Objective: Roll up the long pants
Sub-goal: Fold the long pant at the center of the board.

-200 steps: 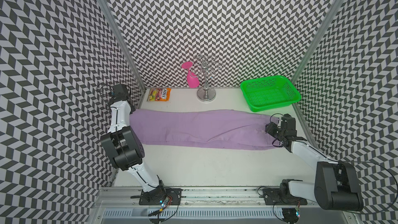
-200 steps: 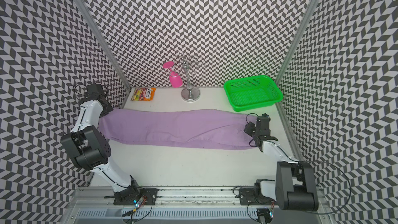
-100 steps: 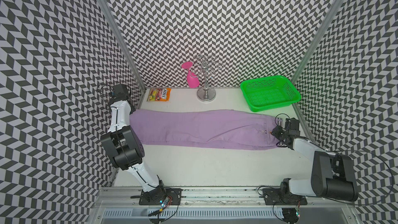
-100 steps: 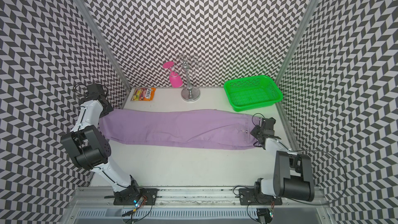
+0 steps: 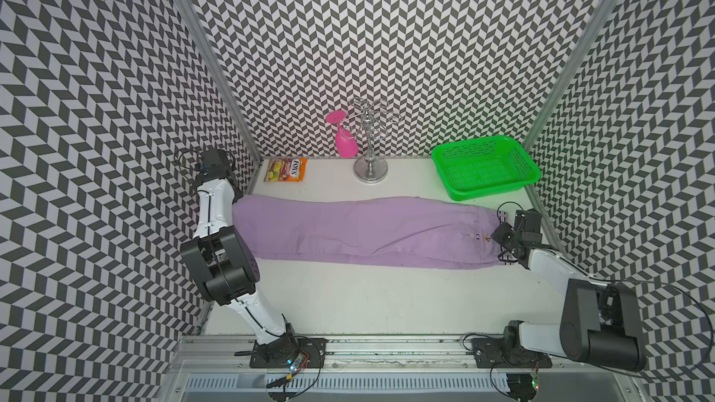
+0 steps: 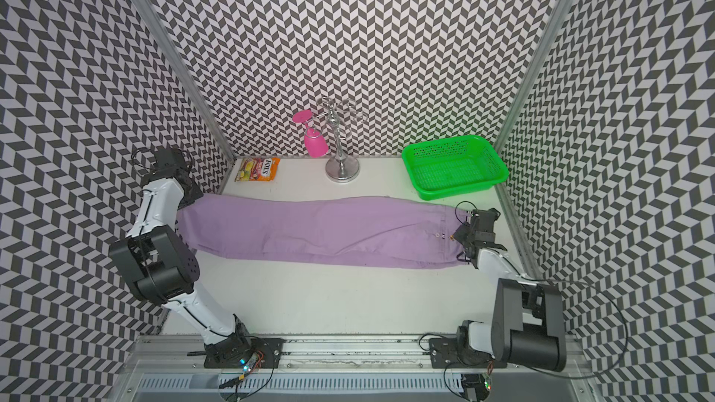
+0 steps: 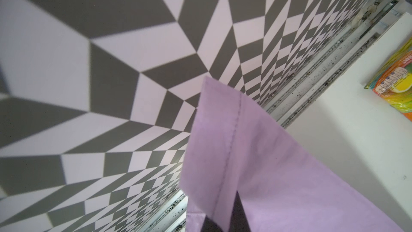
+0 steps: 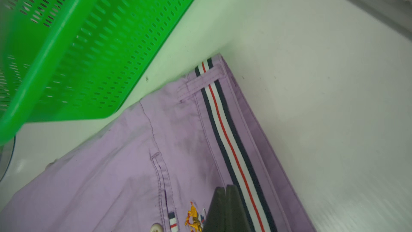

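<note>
- Pants of lilac cloth point(image 5: 360, 232) span white tabletop point(image 5: 387, 299), 9 to 3 o'clock.
- Left gripper point(image 7: 223, 218) pinches hem point(image 7: 225, 130), 9 o'clock.
- Right gripper point(image 8: 225, 191), fingers pressed together, on striped waistband point(image 8: 225, 130), 3 o'clock.

A robotics lab test cell is shown. A white table point(image 5: 387, 303) is boxed in by walls point(image 5: 387, 32) papered with a black-and-white zigzag pattern and framed by bare metal posts point(image 5: 211, 59). Two robot arms, the left arm point(image 5: 212, 203) and the right arm point(image 5: 596, 315), are bolted to a metal rail point(image 5: 387, 346) along the front edge, where a lit circuit board point(image 5: 296, 363) is left exposed. Unrelated props are laid out: a green basket point(image 5: 491, 192), a pink glass point(image 5: 345, 145) on a metal stand point(image 5: 370, 170) and a sweets packet point(image 5: 286, 169), beside the trousers point(image 5: 367, 230) to be rolled up.
</note>
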